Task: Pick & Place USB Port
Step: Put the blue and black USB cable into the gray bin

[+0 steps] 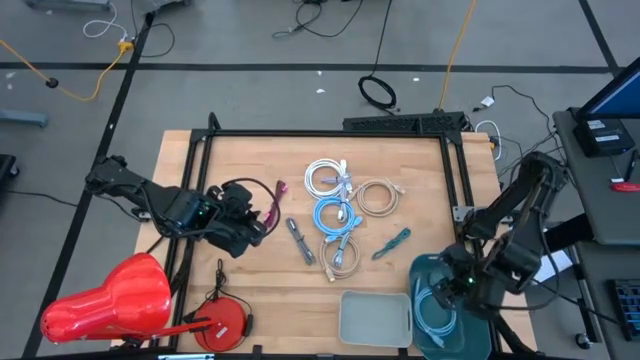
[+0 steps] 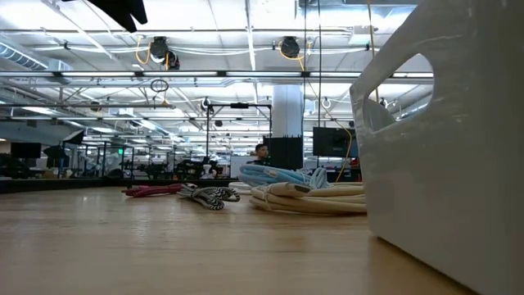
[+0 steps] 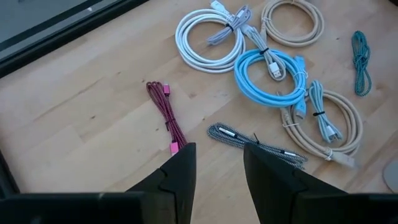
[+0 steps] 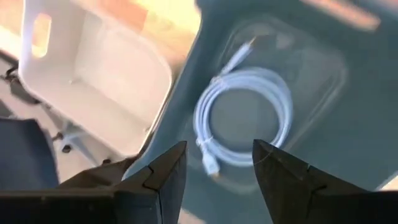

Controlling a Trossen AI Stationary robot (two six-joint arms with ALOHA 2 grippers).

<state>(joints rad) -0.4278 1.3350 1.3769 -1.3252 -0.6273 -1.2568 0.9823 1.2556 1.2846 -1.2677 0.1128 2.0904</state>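
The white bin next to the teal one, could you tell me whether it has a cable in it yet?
No, the white bin is bare inside, while a coiled cable lies in the teal bin.

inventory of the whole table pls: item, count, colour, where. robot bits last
white coiled cable: 1, white, table centre, far side
blue coiled cable: 1, light blue, centre
beige coiled cables: 2, beige, one right of the white coil, one nearer the front edge
teal braided cable: 1, teal, right of centre
black-white braided cable: 1, left of the coils
magenta braided cable: 1, magenta, beside the left gripper
white bin: 1, front edge, empty
teal bin: 1, front right, holds a light coiled cable
left gripper: open, above the table's left part
right gripper: open, above the teal bin
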